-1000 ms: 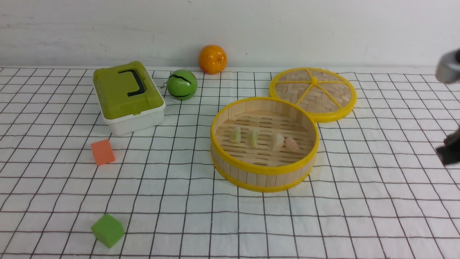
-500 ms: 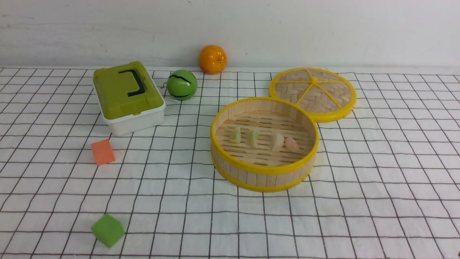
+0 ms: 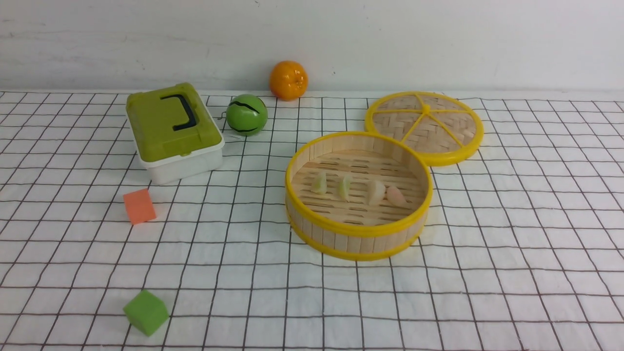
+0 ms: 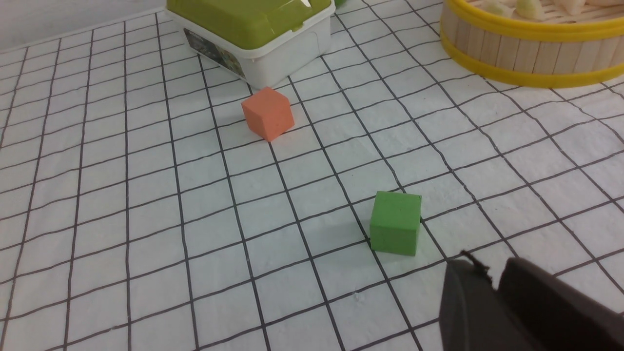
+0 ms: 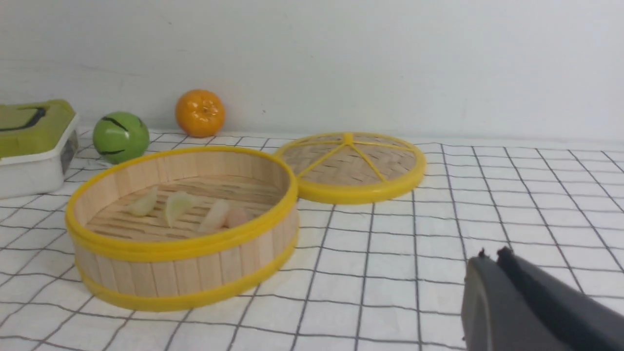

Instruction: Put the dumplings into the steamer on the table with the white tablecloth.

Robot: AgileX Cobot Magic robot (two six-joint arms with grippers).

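Four dumplings lie in a row on the slatted floor of your steamer, which rests on the counter just beside its lid. Left hand looks slightly open and right hand clenched, holding nothing.

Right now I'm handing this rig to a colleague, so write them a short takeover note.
Left gripper: fingers slightly apart, holding nothing, near the green cube.
Right gripper: fingers together, holding nothing, off to the side of the steamer.
Neither arm shows in the front view.
All four dumplings lie in a row on the steamer floor; none on the white tablecloth.
The lid lies behind the steamer, off it.
Done: dumplings loaded. Left: nothing visible.
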